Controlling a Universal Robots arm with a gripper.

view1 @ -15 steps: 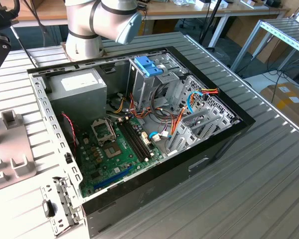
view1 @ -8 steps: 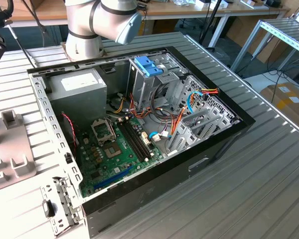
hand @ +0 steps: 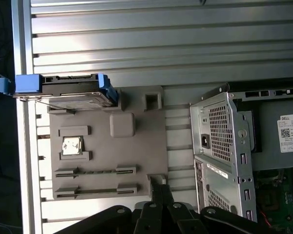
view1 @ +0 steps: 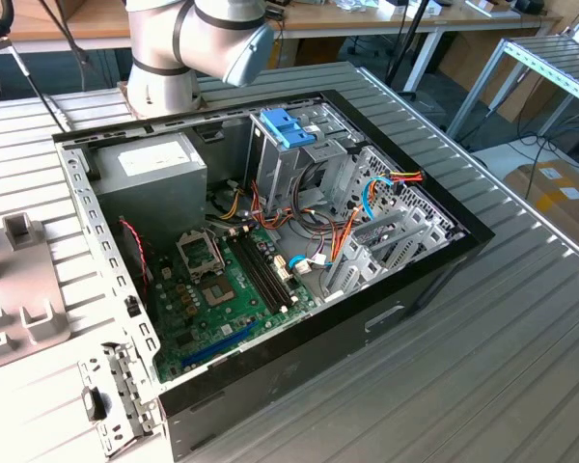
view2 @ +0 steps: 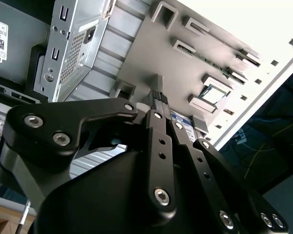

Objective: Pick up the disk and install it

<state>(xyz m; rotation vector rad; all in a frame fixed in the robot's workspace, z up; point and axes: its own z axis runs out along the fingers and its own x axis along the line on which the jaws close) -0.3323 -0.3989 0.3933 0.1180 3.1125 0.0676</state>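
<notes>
First wrist view: my one gripper is over a grey moulded fixture plate, its two black fingers pressed together into a narrow tip. At the plate's opposite corner, well apart from me, rests the single disk, a flat silver-metal slab framed by a bright blue plastic carrier with a tab at one end. The ribbed metal table lies under both, and one open computer case with perforated steel walls stands beside the plate

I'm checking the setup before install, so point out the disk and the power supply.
disk (hand: pixel 66 90): first wrist view, dark middle of its body.
power supply (view1: pixel 159 198): exterior view, its grey side face.
</notes>
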